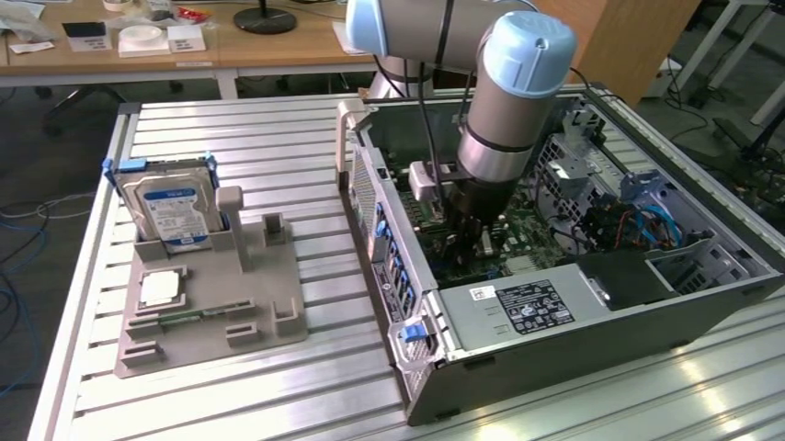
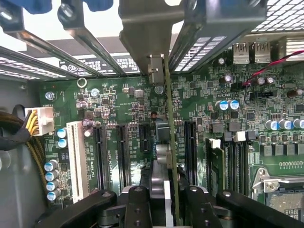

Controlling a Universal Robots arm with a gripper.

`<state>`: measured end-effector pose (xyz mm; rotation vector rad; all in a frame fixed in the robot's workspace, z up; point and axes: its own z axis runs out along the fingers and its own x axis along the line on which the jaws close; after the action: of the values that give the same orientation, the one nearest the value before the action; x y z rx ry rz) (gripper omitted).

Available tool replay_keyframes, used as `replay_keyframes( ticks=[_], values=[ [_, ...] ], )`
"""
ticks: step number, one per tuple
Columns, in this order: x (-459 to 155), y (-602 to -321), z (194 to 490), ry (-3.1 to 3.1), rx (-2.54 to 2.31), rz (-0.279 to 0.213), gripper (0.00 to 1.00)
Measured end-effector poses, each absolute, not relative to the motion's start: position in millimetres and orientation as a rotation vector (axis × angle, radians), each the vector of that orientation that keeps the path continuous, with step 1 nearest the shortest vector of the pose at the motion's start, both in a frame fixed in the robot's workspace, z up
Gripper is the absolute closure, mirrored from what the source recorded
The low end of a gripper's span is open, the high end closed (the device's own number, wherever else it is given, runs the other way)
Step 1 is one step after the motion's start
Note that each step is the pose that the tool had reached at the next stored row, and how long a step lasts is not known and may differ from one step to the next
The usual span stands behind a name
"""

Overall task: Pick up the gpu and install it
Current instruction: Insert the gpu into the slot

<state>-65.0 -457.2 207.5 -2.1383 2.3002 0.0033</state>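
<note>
The gpu appears edge-on in the wrist view as a thin green board standing upright over the motherboard. Its silver bracket lies against the case's rear slot openings. My gripper is shut on the card, one black finger on each side of it. The card stands between the black expansion slots; whether its edge is seated in a slot is hidden. In the exterior view the arm reaches down into the open computer case, with the gripper low over the board.
On the exterior view's left, a grey fixture holds a silver hard drive, a processor chip and a memory stick. The power supply fills the case's near end. A memory module and yellow cables flank the card.
</note>
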Motion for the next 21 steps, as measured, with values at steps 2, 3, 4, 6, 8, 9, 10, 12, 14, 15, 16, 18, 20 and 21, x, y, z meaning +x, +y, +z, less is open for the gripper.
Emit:
replay_keyframes(
  ticks=[2, 3, 4, 6, 8, 9, 10, 12, 14, 15, 16, 18, 20, 21],
  values=[
    [-65.0, -457.2, 209.0, 2.300, -2.138, 0.003, 0.67],
    [-65.0, -457.2, 209.8, 2.300, -2.138, 0.002, 0.67],
    [-65.0, -457.2, 210.7, 2.300, -2.138, 0.002, 0.67],
    [-65.0, -457.1, 213.0, 2.299, -2.137, 0.001, 0.67],
    [-65.0, -457.0, 215.3, 2.298, -2.137, 0.000, 0.67],
    [-65.0, -456.9, 216.1, 2.298, -2.138, 0.000, 0.67],
    [-65.0, -456.8, 216.4, 2.297, -2.138, 0.000, 0.67],
    [-65.0, -456.8, 216.4, 2.293, -2.143, 0.000, 0.67],
    [-65.0, -456.8, 216.5, 2.277, -2.159, 0.000, 0.67],
    [-65.0, -456.8, 216.5, 2.265, -2.172, 0.000, 0.67],
    [-65.0, -456.8, 216.5, 2.248, -2.189, 0.000, 0.67],
    [-65.0, -456.8, 216.5, 2.212, -2.226, 0.000, 0.67],
    [-65.0, -456.8, 216.5, 2.183, -2.255, 0.000, 0.67],
    [-65.0, -456.8, 216.5, 2.171, -2.266, 0.000, 0.67]
  ],
)
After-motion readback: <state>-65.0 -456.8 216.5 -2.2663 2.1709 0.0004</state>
